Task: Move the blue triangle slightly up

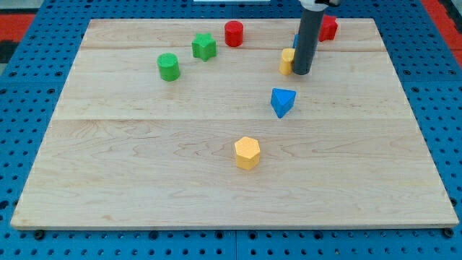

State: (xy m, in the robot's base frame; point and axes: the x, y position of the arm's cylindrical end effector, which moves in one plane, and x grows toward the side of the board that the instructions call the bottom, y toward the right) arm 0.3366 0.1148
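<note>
The blue triangle (pixel 282 102) lies right of the board's middle. My tip (pixel 302 73) is above it and a little to the view's right, a short gap away. The tip stands against the right side of a yellow block (pixel 287 61), which the rod partly hides. A sliver of another blue block (pixel 296 40) shows behind the rod; its shape cannot be made out.
A yellow hexagon (pixel 247 152) lies below the blue triangle. A red block (pixel 328 28) sits at the top right, a red cylinder (pixel 233 33) at top centre. A green star (pixel 204 47) and a green cylinder (pixel 168 67) are at the upper left. All rest on the wooden board (pixel 144 173).
</note>
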